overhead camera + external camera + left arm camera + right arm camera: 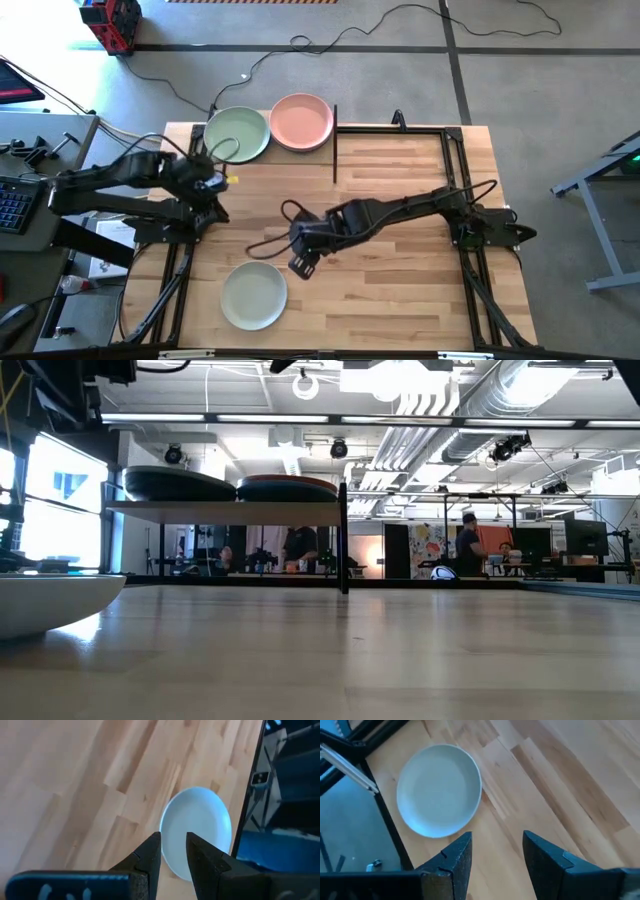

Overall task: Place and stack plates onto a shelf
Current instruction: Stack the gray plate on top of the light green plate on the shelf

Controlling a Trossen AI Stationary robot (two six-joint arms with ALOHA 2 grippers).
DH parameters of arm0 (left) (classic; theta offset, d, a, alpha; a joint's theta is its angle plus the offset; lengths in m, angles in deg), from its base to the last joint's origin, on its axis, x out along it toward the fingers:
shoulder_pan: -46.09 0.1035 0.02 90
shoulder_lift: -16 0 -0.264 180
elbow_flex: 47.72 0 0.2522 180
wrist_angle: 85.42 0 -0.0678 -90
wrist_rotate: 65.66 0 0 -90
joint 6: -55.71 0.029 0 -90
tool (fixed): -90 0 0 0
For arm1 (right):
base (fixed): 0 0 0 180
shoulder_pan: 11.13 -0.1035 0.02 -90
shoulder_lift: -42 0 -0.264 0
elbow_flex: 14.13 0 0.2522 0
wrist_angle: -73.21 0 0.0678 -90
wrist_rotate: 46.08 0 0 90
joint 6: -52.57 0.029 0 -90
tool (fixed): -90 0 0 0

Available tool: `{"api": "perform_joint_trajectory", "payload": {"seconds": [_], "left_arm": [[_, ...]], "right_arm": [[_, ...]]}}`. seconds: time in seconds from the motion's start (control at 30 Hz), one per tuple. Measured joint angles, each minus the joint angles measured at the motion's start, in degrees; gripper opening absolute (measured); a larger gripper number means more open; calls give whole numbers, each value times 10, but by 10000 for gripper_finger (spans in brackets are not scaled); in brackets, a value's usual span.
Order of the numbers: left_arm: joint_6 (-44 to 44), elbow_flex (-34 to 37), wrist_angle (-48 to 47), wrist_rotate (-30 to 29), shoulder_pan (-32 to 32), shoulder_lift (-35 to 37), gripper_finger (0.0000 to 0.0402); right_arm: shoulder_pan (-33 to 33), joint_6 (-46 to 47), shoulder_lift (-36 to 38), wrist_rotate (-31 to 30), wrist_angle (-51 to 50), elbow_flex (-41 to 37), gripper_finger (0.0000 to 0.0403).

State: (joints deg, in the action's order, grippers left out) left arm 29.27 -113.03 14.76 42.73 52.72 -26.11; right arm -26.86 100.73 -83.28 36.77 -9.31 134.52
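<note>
The round, matte, pale cream-green plate [254, 294] lies flat on the slatted light-wood tabletop [400, 270] near its front edge, alone and untouched. Just beside it, toward the table's middle and a little to the robot's right, hangs the right gripper [303, 262], its two dark fingers [452, 857] spread apart with nothing between them; in its wrist view the plate sits ahead of the fingertips and off to one side, so the gripper is not yet over the rim. A round plate offers no long axis, so what matters is only which part of the rim faces the tool, and that looks to be the edge nearest the table's centre. The left gripper [205, 180] is in motion farther back near the left edge, empty, its fingers [150, 855] only narrowly parted, well apart from this plate; the right arm is plainly the nearer. Farthest off, at the back, the flat light-wood shelf with thin black rods [225, 510] already carries a sage green plate [237, 134] and a pink plate [301, 121] side by side.
</note>
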Motion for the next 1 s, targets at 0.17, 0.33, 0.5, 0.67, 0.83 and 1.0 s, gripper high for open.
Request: {"api": "perform_joint_trajectory", "payload": {"seconds": [0.17, 0.33, 0.5, 0.67, 0.83, 1.0], "left_arm": [[-25, 43, 57, -1, -59, 0, 80], [-63, 87, 132, -13, -119, -5, 80], [-107, 122, 163, -39, -179, -20, 80], [-148, 145, 168, -50, -234, -50, 80], [-191, 153, 187, -91, -272, -77, 80], [-223, 153, 207, -116, -296, -108, 80]], "right_arm": [[-10, 26, -2, -26, -2, 0, 154], [-16, 35, -2, -47, -2, 0, 154], [-18, 44, -2, -47, -2, 0, 154], [-18, 45, -1, -47, -4, 0, 154], [-19, 45, -1, -47, -4, 0, 154], [-19, 44, -1, -47, -4, 0, 154]]}}
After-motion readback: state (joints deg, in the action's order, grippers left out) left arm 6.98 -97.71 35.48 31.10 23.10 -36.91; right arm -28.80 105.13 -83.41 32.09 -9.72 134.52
